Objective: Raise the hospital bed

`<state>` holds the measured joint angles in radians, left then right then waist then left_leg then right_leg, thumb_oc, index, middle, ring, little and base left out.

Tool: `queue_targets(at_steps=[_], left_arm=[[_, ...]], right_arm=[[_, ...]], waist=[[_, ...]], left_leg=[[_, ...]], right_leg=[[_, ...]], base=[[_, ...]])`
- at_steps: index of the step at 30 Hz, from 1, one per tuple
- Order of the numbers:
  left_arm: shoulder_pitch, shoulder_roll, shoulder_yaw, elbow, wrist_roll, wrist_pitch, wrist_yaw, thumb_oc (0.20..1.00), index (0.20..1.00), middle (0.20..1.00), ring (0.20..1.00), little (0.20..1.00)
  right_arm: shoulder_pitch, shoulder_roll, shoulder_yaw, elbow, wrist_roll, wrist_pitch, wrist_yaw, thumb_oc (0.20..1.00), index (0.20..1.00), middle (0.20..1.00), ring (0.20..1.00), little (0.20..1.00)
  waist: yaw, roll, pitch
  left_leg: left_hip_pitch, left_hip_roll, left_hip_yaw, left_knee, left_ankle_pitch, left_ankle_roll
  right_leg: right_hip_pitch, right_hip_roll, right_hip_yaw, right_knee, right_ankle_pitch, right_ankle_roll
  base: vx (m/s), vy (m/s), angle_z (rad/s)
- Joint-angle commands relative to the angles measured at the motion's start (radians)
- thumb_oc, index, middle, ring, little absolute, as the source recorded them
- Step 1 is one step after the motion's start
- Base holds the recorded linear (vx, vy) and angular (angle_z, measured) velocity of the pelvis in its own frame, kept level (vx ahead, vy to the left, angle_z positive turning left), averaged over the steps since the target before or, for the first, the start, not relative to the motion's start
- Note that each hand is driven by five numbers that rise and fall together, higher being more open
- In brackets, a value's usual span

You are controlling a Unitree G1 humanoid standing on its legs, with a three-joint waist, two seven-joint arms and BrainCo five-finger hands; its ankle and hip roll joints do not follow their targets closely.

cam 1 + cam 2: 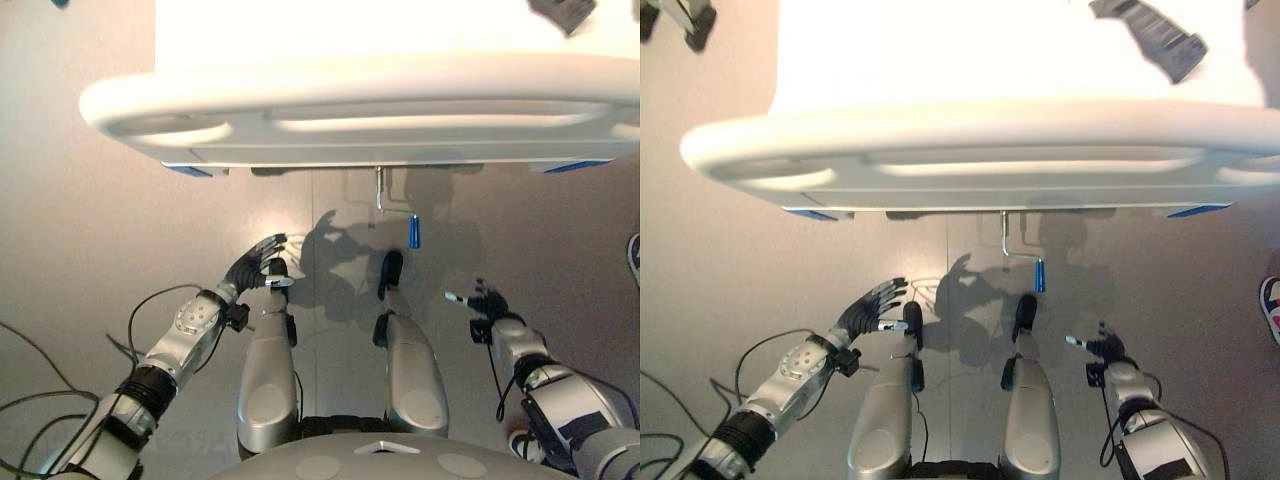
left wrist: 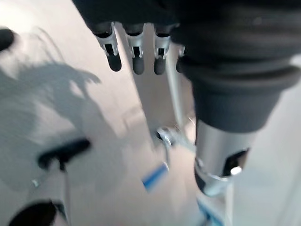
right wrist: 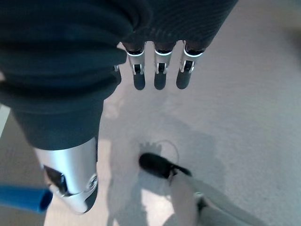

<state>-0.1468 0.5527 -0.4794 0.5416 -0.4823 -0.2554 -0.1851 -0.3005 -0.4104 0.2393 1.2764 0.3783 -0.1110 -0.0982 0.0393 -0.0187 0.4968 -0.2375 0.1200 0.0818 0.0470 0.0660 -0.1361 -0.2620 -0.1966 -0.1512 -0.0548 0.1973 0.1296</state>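
The white footboard (image 1: pixel 360 115) of the hospital bed spans the top of the eye views. Under its middle hangs a metal crank with a blue handle (image 1: pixel 413 232), also in the right eye view as the blue handle (image 1: pixel 1039 275). My left hand (image 1: pixel 250 266) hovers low at the left, fingers straight and open, well left of the crank. My right hand (image 1: pixel 487 301) is low at the right, open, below and right of the handle. In the left wrist view the crank's blue handle (image 2: pixel 155 175) lies past my fingers (image 2: pixel 137 59). The right wrist view shows the blue handle (image 3: pixel 23 197) beside my thumb (image 3: pixel 70 181).
Blue caster parts (image 1: pixel 190 170) show under the footboard's corners. A person's shoe (image 1: pixel 1270 305) is at the right edge. A dark object (image 1: pixel 1150 35) lies on the bed's top right. Pale floor (image 1: pixel 80 250) spreads around both hands.
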Motion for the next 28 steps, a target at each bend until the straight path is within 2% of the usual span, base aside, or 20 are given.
queue_targets(at_steps=[1,6,8,10,12,13,20,28], left_arm=[[-0.012,-0.025,0.009,0.018,0.104,-0.023,-0.005,1.0,1.0,1.0,1.0,1.0],[0.021,-0.095,0.065,0.21,0.223,-0.018,0.034,1.0,1.0,1.0,1.0,1.0],[0.051,-0.134,0.139,0.31,0.287,-0.028,0.09,1.0,1.0,1.0,1.0,1.0],[0.065,-0.162,0.195,0.393,0.335,-0.037,0.144,1.0,1.0,1.0,1.0,1.0],[0.072,-0.174,0.204,0.432,0.338,-0.033,0.14,1.0,1.0,1.0,1.0,1.0],[0.079,-0.191,0.243,0.492,0.348,-0.023,0.166,1.0,1.0,1.0,1.0,1.0],[0.124,-0.25,0.292,0.567,0.358,-0.022,0.195,1.0,1.0,1.0,1.0,1.0],[0.143,-0.259,0.292,0.543,0.342,-0.022,0.192,1.0,1.0,1.0,1.0,1.0]], right_arm=[[-0.032,-0.026,-0.009,-0.017,-0.065,0.004,0.0,1.0,1.0,1.0,1.0,1.0],[0.059,0.009,0.009,-0.011,-0.155,0.017,0.011,1.0,1.0,1.0,1.0,1.0],[0.117,0.042,0.0,-0.014,-0.203,0.023,0.006,1.0,1.0,1.0,1.0,1.0],[0.149,0.07,-0.023,-0.01,-0.202,0.02,-0.002,1.0,1.0,1.0,1.0,1.0],[0.16,0.077,-0.031,-0.009,-0.198,0.02,-0.002,1.0,1.0,1.0,1.0,1.0],[0.176,0.084,-0.046,-0.002,-0.191,0.018,-0.003,1.0,1.0,1.0,1.0,1.0],[0.234,0.125,-0.114,0.044,-0.134,0.02,0.004,1.0,1.0,1.0,1.0,1.0],[0.241,0.135,-0.114,0.067,-0.139,0.031,0.009,1.0,1.0,1.0,1.0,1.0]], waist=[[-0.014,0.03,-0.028],[-0.017,0.019,-0.143],[-0.019,0.015,-0.214],[-0.018,0.01,-0.258],[-0.02,0.009,-0.275],[-0.018,0.007,-0.292],[-0.012,0.005,-0.376],[-0.002,0.007,-0.403]], left_leg=[[0.005,0.004,-0.032,0.014,0.036,0.006],[0.093,0.009,-0.027,-0.054,0.05,0.005],[0.15,0.014,-0.035,-0.084,0.054,0.007],[0.175,0.017,-0.045,-0.084,0.052,0.009],[0.188,0.019,-0.046,-0.081,0.047,0.008],[0.203,0.022,-0.045,-0.082,0.044,0.006],[0.293,0.025,-0.051,-0.1,0.025,0.007],[0.334,0.026,-0.056,-0.107,0.01,0.008]], right_leg=[[0.056,0.005,-0.04,0.085,-0.1,0.057],[0.134,0.017,-0.058,0.05,-0.097,0.059],[0.186,0.022,-0.074,0.047,-0.112,0.058],[0.217,0.027,-0.08,0.049,-0.126,0.055],[0.23,0.028,-0.082,0.051,-0.134,0.054],[0.253,0.029,-0.088,0.048,-0.141,0.053],[0.353,0.036,-0.104,0.011,-0.153,0.05],[0.401,0.039,-0.114,-0.005,-0.162,0.046]], base=[[0.1,0.004,0.01],[0.06,-0.033,0.0],[0.11,-0.06,-0.02],[0.09,-0.047,0.15],[0.05,-0.022,0.14],[0.07,-0.023,0.05],[0.06,-0.012,0.04],[0.02,0.004,0.02]])
